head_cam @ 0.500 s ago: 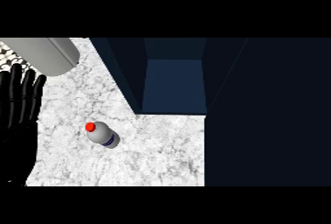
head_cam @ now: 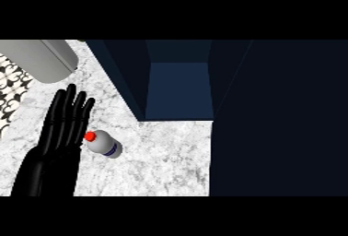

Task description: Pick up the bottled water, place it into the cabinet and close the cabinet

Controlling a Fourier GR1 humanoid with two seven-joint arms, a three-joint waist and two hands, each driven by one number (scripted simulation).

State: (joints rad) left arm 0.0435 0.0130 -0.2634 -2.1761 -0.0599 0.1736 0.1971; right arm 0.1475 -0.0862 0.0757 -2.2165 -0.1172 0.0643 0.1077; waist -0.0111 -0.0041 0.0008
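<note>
The bottled water, a pale bottle with a red cap and a blue label band, sits on the marble counter with its cap pointing toward the upper left. My left hand comes in from the lower left with straight fingers pointing away from me. Its right side is right up against the bottle's cap, and I cannot tell whether they touch. The cabinet stands open behind the bottle, showing a dark blue interior. My right hand does not show.
A grey cylinder lies at the top left, with a black-and-white patterned surface at the left edge. A large dark panel fills the right side beside the cabinet opening.
My left hand has moved from the left edge rightward and slightly nearer to me, ending beside the bottle. The bottle has stayed in place.
</note>
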